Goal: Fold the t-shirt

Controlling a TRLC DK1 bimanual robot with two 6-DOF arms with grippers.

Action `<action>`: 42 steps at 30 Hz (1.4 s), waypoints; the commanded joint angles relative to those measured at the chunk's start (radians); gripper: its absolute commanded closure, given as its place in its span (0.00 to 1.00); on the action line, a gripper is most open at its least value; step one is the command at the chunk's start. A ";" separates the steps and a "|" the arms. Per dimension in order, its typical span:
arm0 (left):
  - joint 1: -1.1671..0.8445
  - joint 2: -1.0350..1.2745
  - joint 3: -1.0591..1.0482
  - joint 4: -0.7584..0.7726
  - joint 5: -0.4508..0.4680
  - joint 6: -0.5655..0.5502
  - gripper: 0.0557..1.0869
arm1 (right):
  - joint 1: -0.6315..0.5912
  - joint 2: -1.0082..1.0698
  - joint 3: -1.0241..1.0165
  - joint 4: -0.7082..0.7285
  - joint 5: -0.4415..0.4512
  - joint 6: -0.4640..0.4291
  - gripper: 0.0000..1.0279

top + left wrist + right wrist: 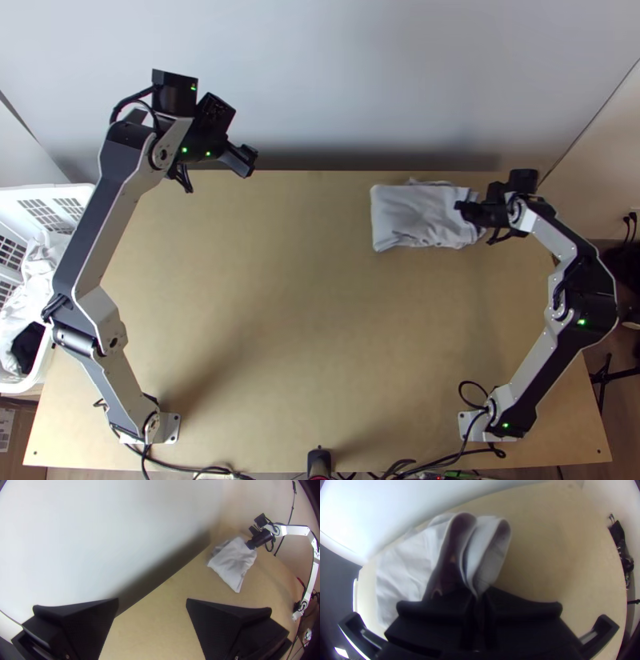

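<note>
At your far left, a white plastic basket (60, 192) stands beside the light wooden table (280, 320), with white cloth (38, 276) and a dark piece (29, 346) inside. Your left arm (100, 232) stretches up that side of the table, its left gripper (250, 157) high near the far edge, well apart from the shirt. The left wrist view shows that left gripper (152, 600) with its two flat black fingers spread wide and nothing between them. Below center, a small black device (319, 461) sits at the table's near edge, with black cables running to either side. Right of center, the white t-shirt (412, 214) lies at the far edge by the pale wall (320, 80), folded into a compact, rumpled bundle. On its right side your right gripper (462, 208) has the cloth pinched; in the right wrist view, layers rise from between its closed-in fingertips, two loops curling up and one baring a dark inner face (451, 556). Your right arm (564, 308) bends out over the table's right side, back to its base (478, 428) at the near right corner.
</note>
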 commanded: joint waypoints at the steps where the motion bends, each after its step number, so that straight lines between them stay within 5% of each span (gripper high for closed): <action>1: 0.011 -0.012 -0.006 -0.001 0.000 0.007 0.04 | -0.092 0.056 0.054 0.009 0.039 -0.012 0.97; 25: 0.056 -0.018 -0.006 0.002 0.002 0.024 0.04 | -0.248 0.006 0.004 -0.007 0.108 -0.032 0.96; 26: 0.056 -0.018 -0.006 0.002 0.003 0.019 0.04 | -0.248 -0.013 -0.008 -0.008 0.108 -0.036 0.87; 27: 0.057 -0.019 -0.007 0.002 0.003 0.014 0.04 | -0.245 -0.036 -0.020 -0.014 0.108 -0.038 0.59; 28: 0.057 -0.024 -0.011 0.000 0.003 0.008 0.04 | -0.244 -0.067 -0.039 -0.017 0.107 -0.038 0.20; 29: 0.057 -0.032 -0.017 0.000 0.002 0.004 0.04 | -0.236 -0.099 -0.057 -0.019 0.107 -0.039 0.03; 38: 0.056 -0.067 -0.103 0.012 0.008 -0.032 0.04 | -0.074 -0.465 -0.180 -0.008 0.108 -0.062 0.04; 42: 0.053 -0.167 -0.322 0.181 0.006 -0.027 0.04 | 0.026 -0.614 -0.209 -0.011 0.113 -0.059 0.04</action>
